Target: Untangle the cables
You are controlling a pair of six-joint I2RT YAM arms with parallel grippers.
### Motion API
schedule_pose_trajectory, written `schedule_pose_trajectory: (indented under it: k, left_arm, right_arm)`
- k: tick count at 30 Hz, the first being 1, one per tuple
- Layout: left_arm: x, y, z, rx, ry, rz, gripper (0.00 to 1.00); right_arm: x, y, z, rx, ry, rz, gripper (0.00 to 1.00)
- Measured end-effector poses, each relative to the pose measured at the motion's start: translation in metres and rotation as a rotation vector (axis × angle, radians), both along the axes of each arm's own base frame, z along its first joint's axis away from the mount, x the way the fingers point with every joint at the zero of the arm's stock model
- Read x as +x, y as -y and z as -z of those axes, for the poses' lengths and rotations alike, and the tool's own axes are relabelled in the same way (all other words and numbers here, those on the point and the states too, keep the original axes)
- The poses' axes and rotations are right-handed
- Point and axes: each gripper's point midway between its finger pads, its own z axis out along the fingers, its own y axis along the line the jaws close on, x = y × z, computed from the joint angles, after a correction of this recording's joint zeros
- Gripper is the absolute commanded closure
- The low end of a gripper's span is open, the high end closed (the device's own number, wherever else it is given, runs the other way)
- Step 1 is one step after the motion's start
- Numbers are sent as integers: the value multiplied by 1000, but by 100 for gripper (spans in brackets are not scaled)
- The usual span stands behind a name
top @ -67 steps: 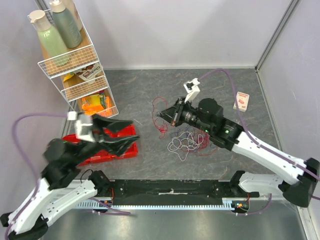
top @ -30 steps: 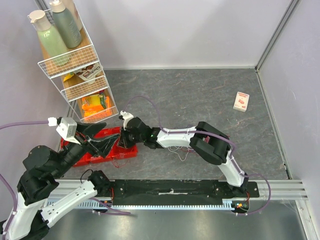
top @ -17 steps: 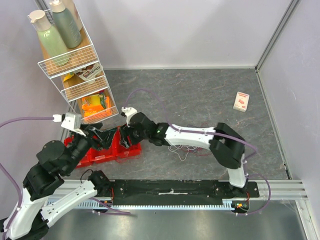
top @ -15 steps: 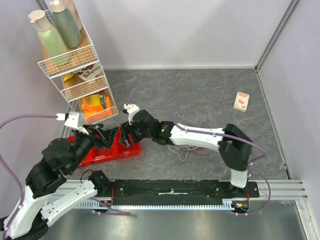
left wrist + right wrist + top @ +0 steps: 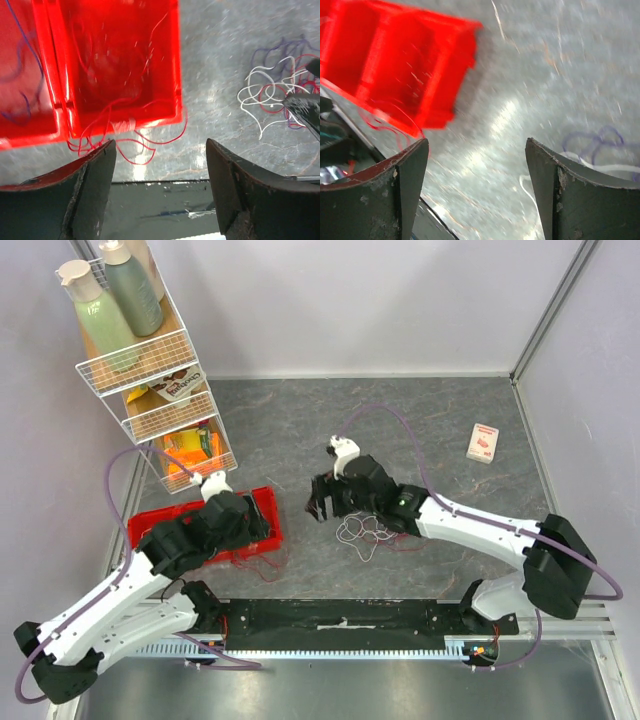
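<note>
**Item 1, my left gripper**: fingers apart, holding nothing. It hangs over the red bin, which sits by the left edge of the table, toward the near side.

**Item 2, my right gripper**: fingers apart, holding nothing. It is near the table's middle, between the bin and the knot.

**Item 3, the cables**: 1 loose knot of white, red and dark purple wire. It lies flat near the table's middle, toward the near edge, partly under my right forearm.

**Item 4, red cable**: a separate strand that loops out of 1 bin compartment, over the near wall and onto the table. A dark purple strand lies in the other compartment.

**Relation:** the knot lies just beside my right gripper, on its right-edge side, and well apart from my left. It spreads more left-to-right than far-to-near. I judge the right arm the nearer one.

**Writing:**
- The small card box near the right edge has red print too small to read.
- The wire rack at the far left corner holds bottles and packets, with no lettering legible.
</note>
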Motion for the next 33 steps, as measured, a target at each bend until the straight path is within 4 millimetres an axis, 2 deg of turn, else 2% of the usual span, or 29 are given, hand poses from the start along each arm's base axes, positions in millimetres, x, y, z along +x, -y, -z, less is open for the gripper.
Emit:
schedule_pose_trajectory:
  k: [3,4,7,9,13,15,20,22,25,26,28,29,32,33]
  left_arm:
    - [-13,0,34,-47,-109,-75,21]
    - [-18,0,44,-64,-137,-97,22]
    - [-25,-5,59,-86,-179,-157,22]
    - [-27,-8,59,-93,-185,-185,22]
    - [-25,-16,48,-108,-137,-213,22]
    - [-24,-20,34,-149,-86,-219,22]
    - [-22,-33,-17,-292,95,-225,22]
    - [-21,-37,-27,-305,129,-224,21]
    - [-20,-40,-32,-292,151,-225,21]
    - [-19,-41,-31,-281,153,-224,21]
    - [-18,-41,-29,-260,151,-217,21]
    - [-17,-41,-28,-247,151,-212,21]
    - [-13,-40,-29,-215,165,-197,21]
    - [-12,-40,-30,-206,173,-191,21]
  right_arm:
    - [-15,29,41,-67,-60,19,14]
    - [-22,34,49,-77,-72,10,14]
    - [-44,32,62,-39,-89,-74,7]
    - [-64,17,66,-6,-74,-167,3]
    - [-102,-29,71,44,-10,-310,2]
    - [-111,-44,83,41,17,-330,2]
    - [-100,-59,125,-43,63,-249,2]
    - [-94,-63,135,-69,71,-211,5]
    - [-86,-77,140,-78,87,-147,19]
    - [-85,-81,140,-72,94,-124,30]
    - [-85,-88,137,-63,107,-79,66]
    - [-84,-90,137,-58,107,-54,71]
    - [-83,-102,137,-61,98,-2,74]
    - [-84,-105,137,-64,96,5,78]
